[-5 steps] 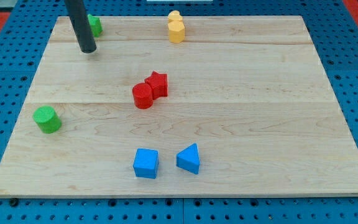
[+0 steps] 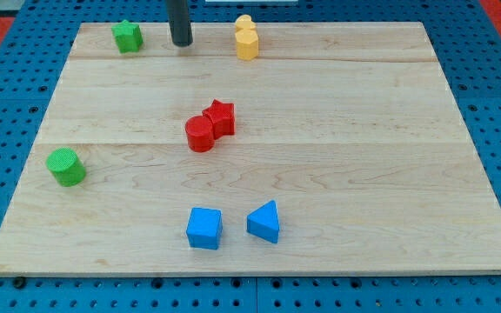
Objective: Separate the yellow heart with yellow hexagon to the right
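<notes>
Two yellow blocks stand touching at the view's top, right of centre: one (image 2: 247,44) in front and one (image 2: 244,23) behind it. The one behind is the heart and the one in front is the hexagon. My tip (image 2: 181,42) rests on the board to the left of the yellow pair, about a block's width or more away, not touching. It is to the right of the green star block (image 2: 127,36).
A red cylinder (image 2: 199,134) and a red star (image 2: 220,116) touch near the board's middle. A green cylinder (image 2: 65,167) sits at the left. A blue cube (image 2: 204,228) and a blue triangular block (image 2: 264,222) sit near the bottom. The wooden board (image 2: 364,156) lies on blue pegboard.
My tip has moved right and up, from just in front of the green star to a spot between the green star and the yellow pair. No block has moved.
</notes>
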